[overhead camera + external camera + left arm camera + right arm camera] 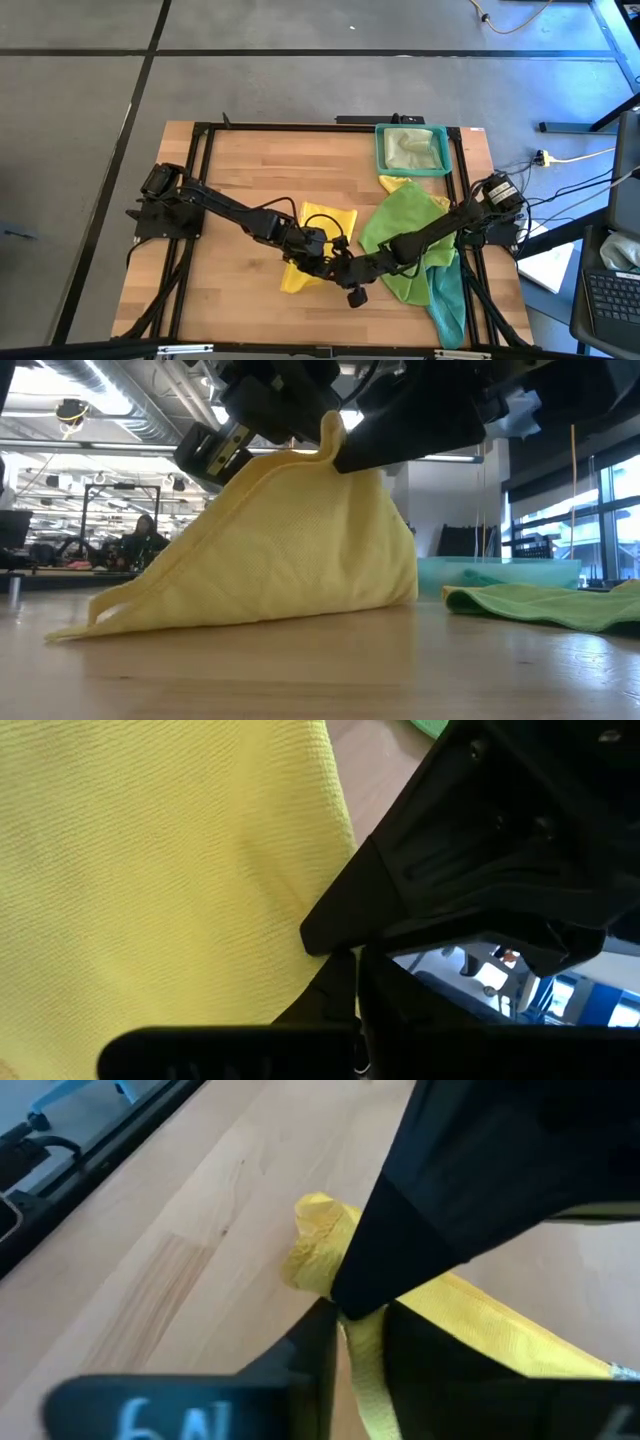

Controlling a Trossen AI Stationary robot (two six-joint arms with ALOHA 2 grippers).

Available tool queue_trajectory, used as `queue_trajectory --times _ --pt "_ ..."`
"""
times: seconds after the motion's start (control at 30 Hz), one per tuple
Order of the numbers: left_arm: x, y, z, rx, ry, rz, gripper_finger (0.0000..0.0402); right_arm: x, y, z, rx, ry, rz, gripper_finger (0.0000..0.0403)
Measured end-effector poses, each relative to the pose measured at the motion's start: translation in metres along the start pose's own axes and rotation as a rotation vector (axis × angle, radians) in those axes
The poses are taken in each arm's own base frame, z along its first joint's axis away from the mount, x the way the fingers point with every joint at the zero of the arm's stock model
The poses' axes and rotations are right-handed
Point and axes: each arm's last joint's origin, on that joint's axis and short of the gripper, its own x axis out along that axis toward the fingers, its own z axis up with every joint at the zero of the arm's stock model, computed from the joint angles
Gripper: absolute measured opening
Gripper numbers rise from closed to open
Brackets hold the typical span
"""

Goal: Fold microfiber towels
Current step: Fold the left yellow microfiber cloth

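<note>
Yellow towel (290, 550) is pinched shut at its peak by left gripper (318, 243); right gripper (352, 268) fingers look narrowed on the same fold. Edges should be matched before it's laid flat, tbh.

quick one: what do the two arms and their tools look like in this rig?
Both arms are dark, near-black, jointed segments with loose black cables looped alongside. The left tool and right tool are blocky black housings ending in two flat dark fingers. A black bar at the right wrist view's lower edge carries pale printed characters, too blurred to read.
</note>
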Motion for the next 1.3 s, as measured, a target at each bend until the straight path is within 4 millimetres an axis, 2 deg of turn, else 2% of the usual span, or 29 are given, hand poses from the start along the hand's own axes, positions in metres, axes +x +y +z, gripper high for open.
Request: queue_trajectory --times 0.2,0.47,0.63,0.83,0.93,1.07,1.17,1.3 --pt "0.0 0.0 0.0 0.021 -0.012 0.002 0.0003 0.0 0.001 -0.002 0.023 0.02 0.04 0.0012" --pt "0.0 -0.001 0.003 0.073 -0.033 -0.008 0.0039 -0.001 0.003 -0.008 0.038 0.08 0.077 0.0026" --pt "-0.005 -0.001 0.005 0.132 -0.017 -0.007 0.0053 -0.001 0.003 -0.011 0.062 0.116 0.086 0.0012" --pt "-0.036 0.005 0.004 0.232 -0.053 0.131 0.0047 -0.002 0.0 -0.021 0.169 0.224 0.071 0.0015" --pt "-0.051 -0.004 0.002 0.282 -0.122 0.083 0.0044 -0.002 -0.003 -0.022 0.197 0.233 0.061 0.0021" --pt "-0.052 -0.013 -0.015 0.34 -0.117 0.027 0.0056 -0.001 -0.01 -0.024 0.221 0.247 0.056 0.0013" --pt "-0.048 -0.009 -0.034 0.37 -0.085 0.086 0.0079 -0.005 -0.018 -0.022 0.233 0.249 0.041 0.0008" --pt "-0.042 0.001 -0.056 0.351 -0.141 0.16 0.0121 -0.012 -0.029 -0.016 0.252 0.23 0.024 0.0014"
